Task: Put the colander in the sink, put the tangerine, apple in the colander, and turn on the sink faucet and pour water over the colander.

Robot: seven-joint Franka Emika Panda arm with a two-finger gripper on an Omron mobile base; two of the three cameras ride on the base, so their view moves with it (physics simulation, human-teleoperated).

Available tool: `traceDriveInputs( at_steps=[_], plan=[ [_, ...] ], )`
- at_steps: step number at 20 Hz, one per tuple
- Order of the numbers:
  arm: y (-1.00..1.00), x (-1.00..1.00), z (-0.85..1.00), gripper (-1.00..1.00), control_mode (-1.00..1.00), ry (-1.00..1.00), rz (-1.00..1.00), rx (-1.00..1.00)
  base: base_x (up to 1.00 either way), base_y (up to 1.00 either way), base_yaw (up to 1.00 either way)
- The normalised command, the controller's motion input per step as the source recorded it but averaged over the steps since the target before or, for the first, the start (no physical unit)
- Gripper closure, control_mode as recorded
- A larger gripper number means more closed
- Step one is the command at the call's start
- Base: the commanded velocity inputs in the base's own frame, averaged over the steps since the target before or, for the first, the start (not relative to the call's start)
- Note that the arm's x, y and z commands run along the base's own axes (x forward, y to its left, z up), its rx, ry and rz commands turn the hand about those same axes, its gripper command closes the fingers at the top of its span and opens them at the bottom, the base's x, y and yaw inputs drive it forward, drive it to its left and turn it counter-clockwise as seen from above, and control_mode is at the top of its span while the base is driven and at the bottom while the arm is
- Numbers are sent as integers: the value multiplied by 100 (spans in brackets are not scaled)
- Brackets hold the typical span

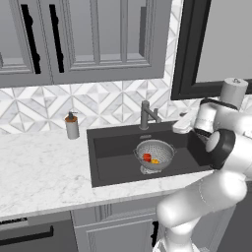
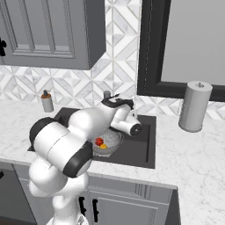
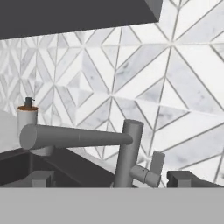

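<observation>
Two fruits, apple (image 1: 146, 157) left of tangerine (image 1: 155, 161), lie in the colander (image 1: 165, 150) in the sink (image 1: 113, 152); I see my fingers (image 3: 41, 178) spread wide, facing the faucet (image 3: 128, 153), holding nothing

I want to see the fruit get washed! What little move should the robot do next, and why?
Probably ease the open gripper forward to the sink faucet's side lever. The colander already sits in the sink with the apple and tangerine inside, no water is running, and the hand view shows the lever just ahead.
</observation>
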Motion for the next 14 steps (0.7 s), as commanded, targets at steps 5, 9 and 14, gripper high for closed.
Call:
traceDriveInputs(
  at_steps=[5,9,14],
  plan=[
    [1,15,0,-100,-100,-9,0,0,0,0,0],
    [0,9,0,-100,-100,-3,0,0,0,0,0],
    [1,19,8,-100,-100,0,0,0,0,0,0]
  ],
)
